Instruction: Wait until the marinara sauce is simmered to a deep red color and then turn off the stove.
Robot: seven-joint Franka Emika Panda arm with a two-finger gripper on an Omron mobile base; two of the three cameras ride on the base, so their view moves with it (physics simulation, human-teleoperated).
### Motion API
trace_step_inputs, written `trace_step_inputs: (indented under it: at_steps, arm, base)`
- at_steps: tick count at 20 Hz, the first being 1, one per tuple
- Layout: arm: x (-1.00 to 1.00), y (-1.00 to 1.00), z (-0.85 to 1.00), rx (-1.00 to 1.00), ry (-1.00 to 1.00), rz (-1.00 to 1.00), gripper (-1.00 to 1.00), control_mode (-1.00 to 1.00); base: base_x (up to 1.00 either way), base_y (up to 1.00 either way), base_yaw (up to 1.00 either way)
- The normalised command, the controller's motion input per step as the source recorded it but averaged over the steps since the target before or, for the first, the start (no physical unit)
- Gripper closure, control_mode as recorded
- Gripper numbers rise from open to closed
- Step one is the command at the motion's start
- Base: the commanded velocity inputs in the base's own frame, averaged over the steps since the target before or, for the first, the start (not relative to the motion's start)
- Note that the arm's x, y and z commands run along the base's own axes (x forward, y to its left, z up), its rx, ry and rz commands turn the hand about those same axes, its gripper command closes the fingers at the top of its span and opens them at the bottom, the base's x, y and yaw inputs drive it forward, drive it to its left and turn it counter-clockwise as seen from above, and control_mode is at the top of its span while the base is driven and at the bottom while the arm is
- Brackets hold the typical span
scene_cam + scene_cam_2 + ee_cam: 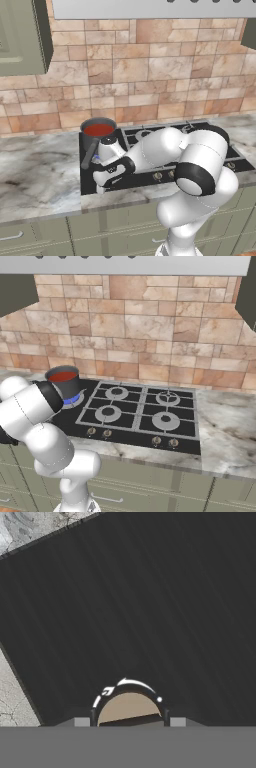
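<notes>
The marinara sauce (98, 130) is a red disc in a small dark grey saucepan (95, 142) on the far left burner of the black stove (150, 165); its handle points forward and left. In the right base view the sauce (62, 376) looks deep red, and a blue flame (73, 400) glows under the pan. My gripper (101, 188) points down at the stove's front left corner, in front of the pan. In the hand view a round knob (130, 707) with white arrow marks sits between my fingertips (81, 722). The gripper (130, 722) is open, one tip on each side of the knob.
Marble counter (35, 175) lies left of the stove and also to its right (225, 421). More knobs (156, 440) line the stove's front edge. A tiled wall (150, 75) rises behind, with a cabinet (20, 35) upper left and a hood (125, 263) above.
</notes>
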Motion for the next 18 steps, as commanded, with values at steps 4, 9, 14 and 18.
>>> trace_step_inputs:
  at_steps: [4,9,14,18]
  arm:
    - [0.00,0.00,0.00,0.00,0.00,0.00,1.00,-1.00]
    - [0.00,0.00,0.00,0.00,0.00,0.00,1.00,-1.00]
    - [0.00,0.00,0.00,0.00,0.00,0.00,1.00,-1.00]
    - [0.00,0.00,0.00,0.00,0.00,0.00,1.00,-1.00]
  base:
    - [0.00,0.00,0.00]
    - [0.00,0.00,0.00]
    - [0.00,0.00,0.00]
    - [0.00,0.00,0.00]
